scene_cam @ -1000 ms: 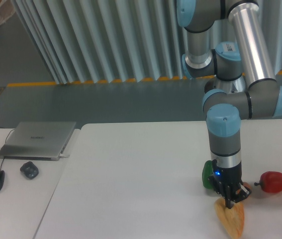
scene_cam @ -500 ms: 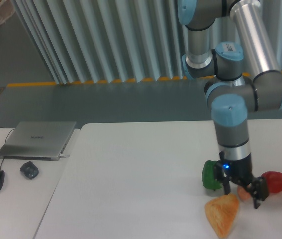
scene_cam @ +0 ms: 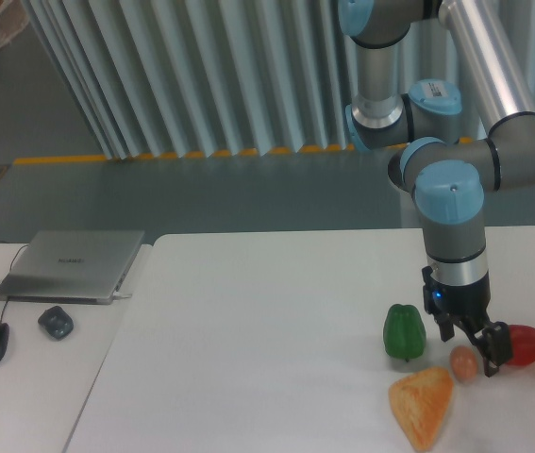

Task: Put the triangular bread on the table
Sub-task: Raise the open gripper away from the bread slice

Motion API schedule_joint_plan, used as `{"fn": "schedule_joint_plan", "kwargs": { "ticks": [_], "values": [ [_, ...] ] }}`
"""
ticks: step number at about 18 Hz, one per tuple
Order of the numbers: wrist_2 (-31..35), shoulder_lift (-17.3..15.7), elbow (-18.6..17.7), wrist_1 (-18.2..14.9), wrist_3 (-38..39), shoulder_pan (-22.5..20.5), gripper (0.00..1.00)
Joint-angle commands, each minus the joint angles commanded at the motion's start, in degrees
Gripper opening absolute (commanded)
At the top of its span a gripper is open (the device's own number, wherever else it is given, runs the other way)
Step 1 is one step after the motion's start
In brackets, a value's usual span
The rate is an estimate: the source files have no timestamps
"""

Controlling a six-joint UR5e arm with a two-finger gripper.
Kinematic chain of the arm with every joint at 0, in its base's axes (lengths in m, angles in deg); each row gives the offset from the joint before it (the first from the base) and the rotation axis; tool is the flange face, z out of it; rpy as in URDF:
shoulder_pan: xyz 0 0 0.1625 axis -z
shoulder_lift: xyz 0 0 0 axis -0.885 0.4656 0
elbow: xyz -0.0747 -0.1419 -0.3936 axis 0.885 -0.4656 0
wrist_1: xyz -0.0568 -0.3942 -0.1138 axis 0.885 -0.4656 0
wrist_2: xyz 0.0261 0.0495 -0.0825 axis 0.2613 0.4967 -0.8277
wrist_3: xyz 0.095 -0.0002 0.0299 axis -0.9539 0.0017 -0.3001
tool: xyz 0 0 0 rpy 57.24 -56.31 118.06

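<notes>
The triangular bread [scene_cam: 422,407] lies flat on the white worktop [scene_cam: 248,359] near its front edge, at about 5 o'clock from the green pepper [scene_cam: 405,331]. The arm reaches down from the upper right, its wrist vertical, and the claw [scene_cam: 470,345] hangs above the worktop at 1 o'clock from the bread, fingers apart and holding nothing. A small orange-pink ball [scene_cam: 464,362] sits just beneath the claw, with a red pepper [scene_cam: 524,345] at its 3 o'clock. A second ago the claw was clamped on the bread's top corner; since then it has let go, risen and shifted right, uncovering the green pepper. The bread is a golden-orange wedge with a rough toasted crust, its narrow point facing the front edge.
</notes>
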Motion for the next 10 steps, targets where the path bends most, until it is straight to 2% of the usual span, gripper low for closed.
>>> {"fn": "schedule_joint_plan", "kwargs": {
  "ticks": [3, 4, 7, 10],
  "values": [
    [-2.19, -0.54, -0.18, -0.89, -2.84, 0.35, 1.0],
    [-4.46, -1.41, -0.35, -2.46, -4.32, 0.52, 1.0],
    [-4.31, -1.42, -0.44, -4.66, -7.76, 0.97, 1.0],
    [-4.48, -2.03, -0.44, -4.67, -7.76, 0.79, 1.0]
  ]
}}
